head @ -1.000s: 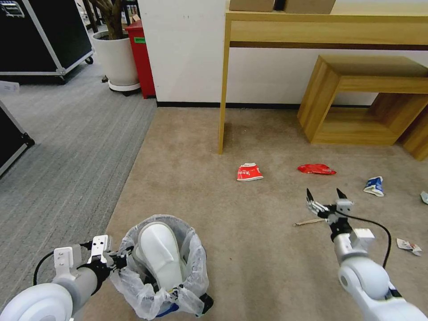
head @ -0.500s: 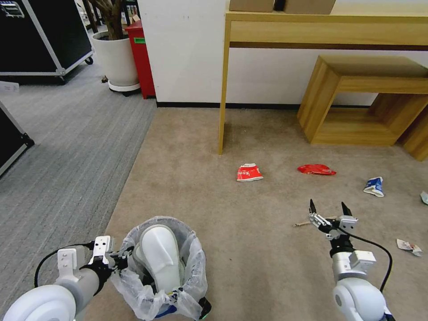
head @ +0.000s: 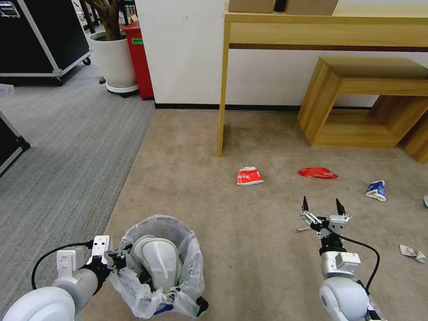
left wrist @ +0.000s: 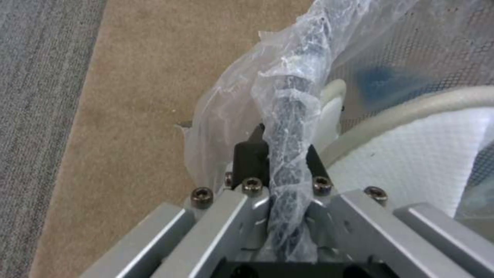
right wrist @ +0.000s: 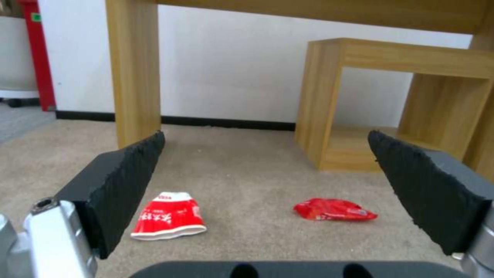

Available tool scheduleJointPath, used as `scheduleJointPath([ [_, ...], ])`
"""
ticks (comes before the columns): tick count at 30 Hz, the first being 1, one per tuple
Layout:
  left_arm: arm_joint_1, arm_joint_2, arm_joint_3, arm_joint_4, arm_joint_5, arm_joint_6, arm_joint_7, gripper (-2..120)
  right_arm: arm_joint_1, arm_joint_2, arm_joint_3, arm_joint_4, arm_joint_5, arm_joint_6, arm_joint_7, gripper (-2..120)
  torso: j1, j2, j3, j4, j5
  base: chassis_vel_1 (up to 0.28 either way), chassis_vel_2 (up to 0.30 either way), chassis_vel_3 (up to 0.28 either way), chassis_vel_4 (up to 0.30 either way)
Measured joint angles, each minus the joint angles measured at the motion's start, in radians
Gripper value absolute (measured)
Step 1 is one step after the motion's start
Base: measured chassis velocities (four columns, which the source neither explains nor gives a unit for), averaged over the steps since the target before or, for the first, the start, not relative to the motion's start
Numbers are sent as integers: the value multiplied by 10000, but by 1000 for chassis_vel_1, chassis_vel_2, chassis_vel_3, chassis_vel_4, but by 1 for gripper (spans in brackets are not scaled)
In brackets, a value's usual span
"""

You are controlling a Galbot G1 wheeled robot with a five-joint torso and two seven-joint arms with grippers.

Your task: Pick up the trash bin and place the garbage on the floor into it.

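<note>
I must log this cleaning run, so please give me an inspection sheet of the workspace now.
Surface: beige carpet floor, grey carpet beside it.
Job's things: small round bag-lined trash bin holds white slipper; crushed red-white cup, red wrapper, blue-white carton, wooden stick, crumpled paper lie on floor.
Clutter: nothing seen.
Grippers: left gripper shut on bin rim; right gripper open, empty.
Cables: black cable on right wrist.
Surroundings: wooden table, white planter.

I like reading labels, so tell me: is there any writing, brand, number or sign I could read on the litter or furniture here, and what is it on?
None can be read.
Crushed cup: white characters on red, too blurred to read.
Red wrapper: small print, unreadable.
Blue-white carton: markings too small.
Red cabinet: green sticker, text too small.
</note>
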Motion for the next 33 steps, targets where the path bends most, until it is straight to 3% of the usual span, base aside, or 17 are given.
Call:
scheduleJointPath([
  [15,228,-166,-55,-78,142,12,-42,0,51,-116,-98,-107,81,-4,-136,100,1,0,0,0,0,-12,-16,-11,-11],
  [33,410,-226,-111,-201,204,34,-56,0,117,-144,-173,-247,102,81,-238,100,0,0,0,-2,0,-94,-87,-95,-88],
])
